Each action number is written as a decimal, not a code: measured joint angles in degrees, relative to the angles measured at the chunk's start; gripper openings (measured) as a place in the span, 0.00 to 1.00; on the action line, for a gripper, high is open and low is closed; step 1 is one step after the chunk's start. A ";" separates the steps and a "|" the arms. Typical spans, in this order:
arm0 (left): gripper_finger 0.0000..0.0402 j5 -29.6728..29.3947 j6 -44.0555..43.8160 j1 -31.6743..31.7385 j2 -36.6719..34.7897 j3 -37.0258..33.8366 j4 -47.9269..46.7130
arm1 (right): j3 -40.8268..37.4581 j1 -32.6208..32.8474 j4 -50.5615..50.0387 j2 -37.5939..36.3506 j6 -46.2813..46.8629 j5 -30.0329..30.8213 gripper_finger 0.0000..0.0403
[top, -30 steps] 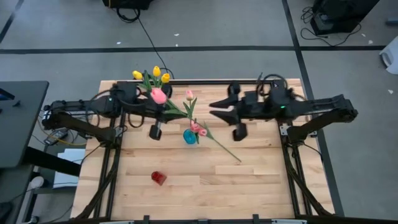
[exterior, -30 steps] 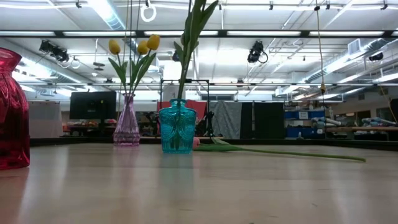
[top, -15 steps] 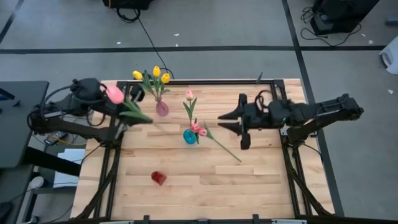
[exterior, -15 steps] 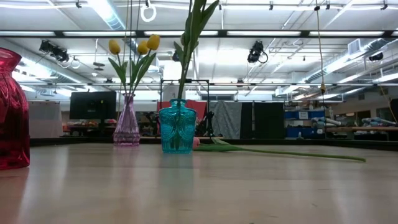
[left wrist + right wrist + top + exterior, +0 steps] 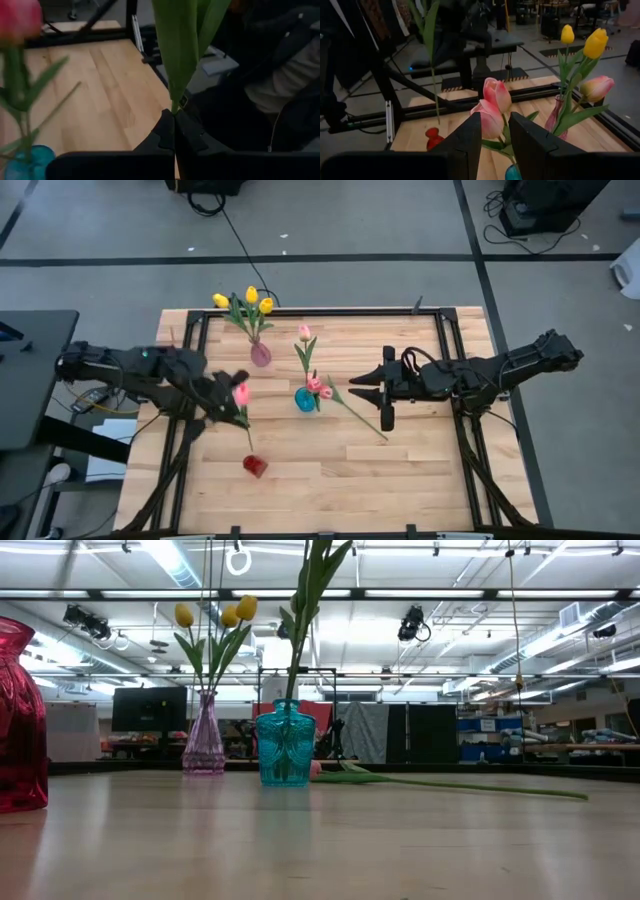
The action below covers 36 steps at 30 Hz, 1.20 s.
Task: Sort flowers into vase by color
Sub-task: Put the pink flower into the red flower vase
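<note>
High view: the left gripper (image 5: pixel 222 406) is seen clamped on a pink tulip (image 5: pixel 241 393), carried just up and to the left of the red vase (image 5: pixel 255 466), with the stem hanging down toward that vase. The teal vase (image 5: pixel 305 399), to the right of the held bloom, already carries pink flowers (image 5: pixel 305 333), and the clear pink vase (image 5: pixel 260 355) beyond it carries the yellow tulips (image 5: pixel 251 294). One more pink tulip stem (image 5: pixel 358 416) is left lying on the table (image 5: pixel 400 470), running out to the right of the teal vase. The right gripper (image 5: pixel 352 381) is parked just right of the teal vase, fingers apart and nothing held.

A miss at the red vase is judged the main risk: the stem is thin and hangs free, so it could catch on the rim or slide past the mouth. If the stem end is lowered too hard, the small vase could be tipped.

Left wrist view shows what the overhead cannot: the dark fingers (image 5: pixel 167 132) are pressed fully together on the green stem base (image 5: pixel 173 105). Low view shows neither gripper, only the three vases and the lying stem. Right wrist view shows the gap between that arm's fingers, with pink blooms beyond it.
</note>
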 joint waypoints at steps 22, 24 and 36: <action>0.00 -17.35 -3.24 -18.62 -0.01 -8.76 7.16 | -0.08 0.27 -0.06 0.02 0.75 1.42 0.28; 0.00 -17.91 -3.80 -19.02 -0.01 -10.16 8.35 | -0.08 0.27 -0.08 0.02 0.95 1.35 0.28; 0.00 -28.98 -0.92 -20.70 0.02 -19.33 14.10 | -0.08 0.27 -0.10 0.02 1.49 1.29 0.28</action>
